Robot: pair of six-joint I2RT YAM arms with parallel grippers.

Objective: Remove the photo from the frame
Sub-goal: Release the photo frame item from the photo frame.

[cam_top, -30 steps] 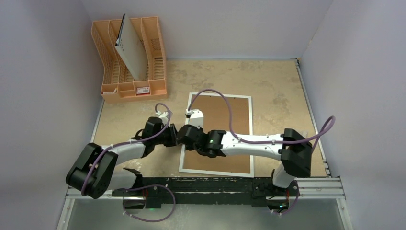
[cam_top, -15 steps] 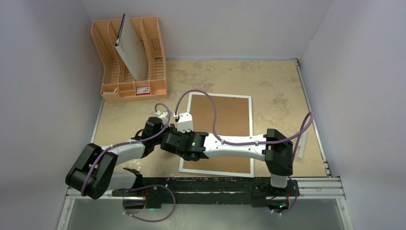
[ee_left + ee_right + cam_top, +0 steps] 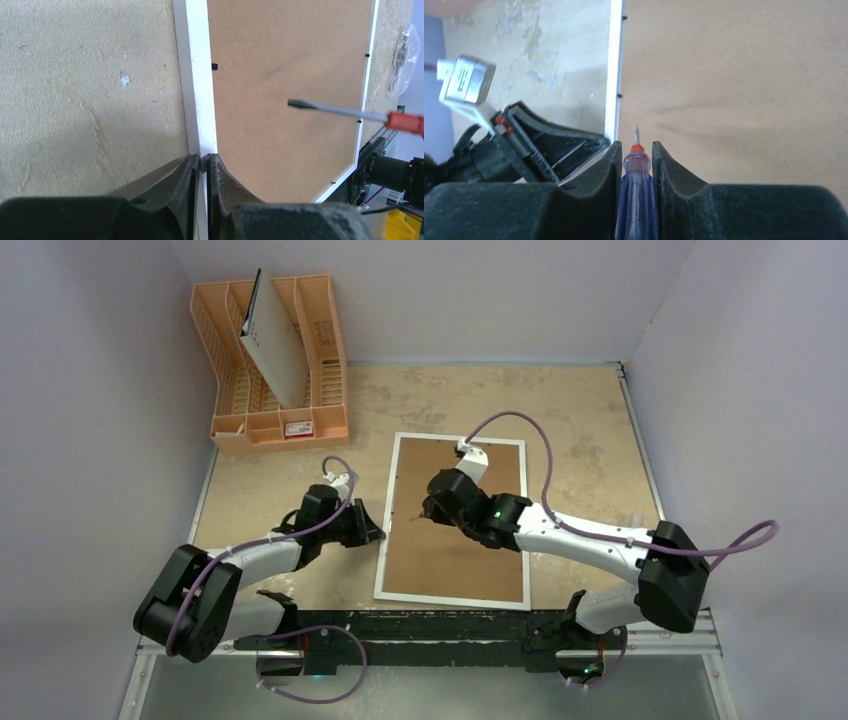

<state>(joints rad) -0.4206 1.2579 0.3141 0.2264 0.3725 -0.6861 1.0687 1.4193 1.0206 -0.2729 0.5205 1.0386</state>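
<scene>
The frame (image 3: pixel 455 565) lies face down on the table, brown fibreboard back up, narrow white border around it. The photo is hidden under the back. My left gripper (image 3: pixel 375 533) is shut on the frame's left white border (image 3: pixel 197 75), one finger on each side of it (image 3: pixel 203 159). My right gripper (image 3: pixel 432 512) is shut on a screwdriver (image 3: pixel 636 190) with a blue handle and red collar. Its metal tip (image 3: pixel 300 104) hovers over the brown back (image 3: pixel 734 75) near the left border. Small black tabs (image 3: pixel 215 66) sit along the border's inner edge.
An orange plastic rack (image 3: pixel 325 360) stands at the back left and holds a grey-white board with holes (image 3: pixel 275 345). A small clear plastic bag (image 3: pixel 402 55) lies right of the frame. Walls close in the table on three sides.
My right arm has swung rightward, from over the left gripper to above the frame's back, carrying the screwdriver. The left gripper has stayed on the frame's left border.
</scene>
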